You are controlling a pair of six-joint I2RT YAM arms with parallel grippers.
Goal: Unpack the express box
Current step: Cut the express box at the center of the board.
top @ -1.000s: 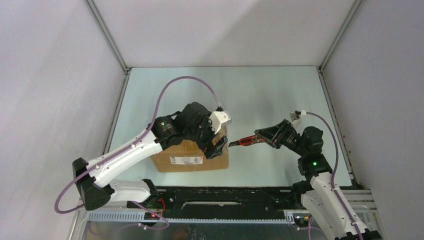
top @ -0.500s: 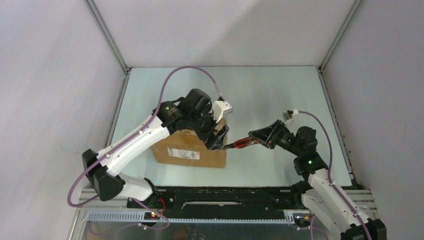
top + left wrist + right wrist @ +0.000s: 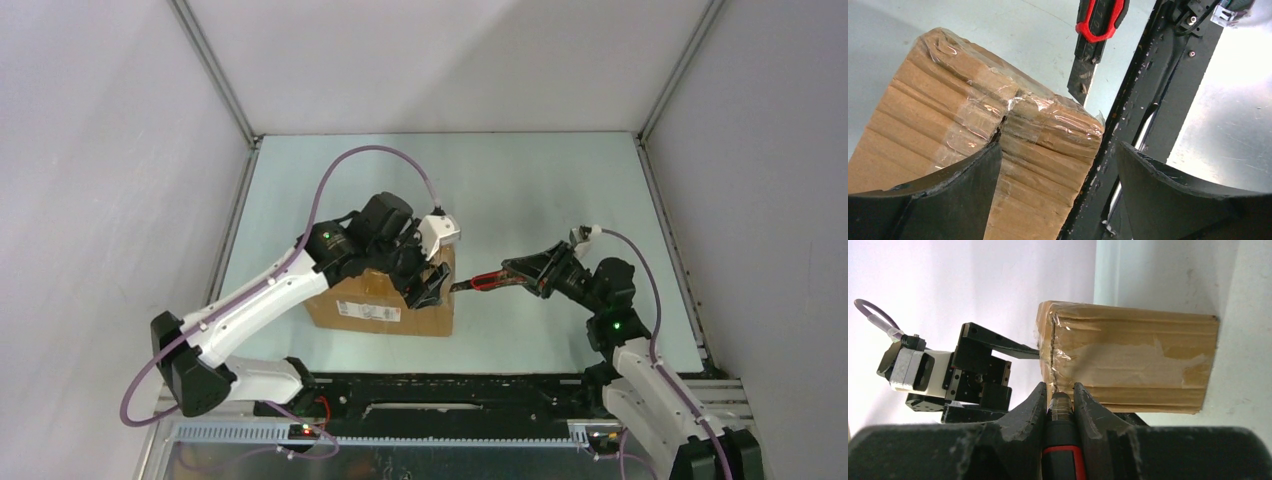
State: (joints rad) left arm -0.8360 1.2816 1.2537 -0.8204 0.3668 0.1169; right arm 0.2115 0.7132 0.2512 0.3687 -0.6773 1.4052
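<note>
Left pincer (image 3: 1058,150): jaws spread wide astride the box's end, apparently to steady it.
Box (image 3: 375,300): under that pincer, taped end toward the blade.
Knife (image 3: 485,282): tip at the tape.
Right pincer (image 3: 1060,390): clamped on the knife, likely for slitting.

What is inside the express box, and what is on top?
Inside cannot be seen: the express box is closed, sealed with clear tape. Above its top hangs the open left gripper. The utility knife in the right gripper points at the taped end.
</note>
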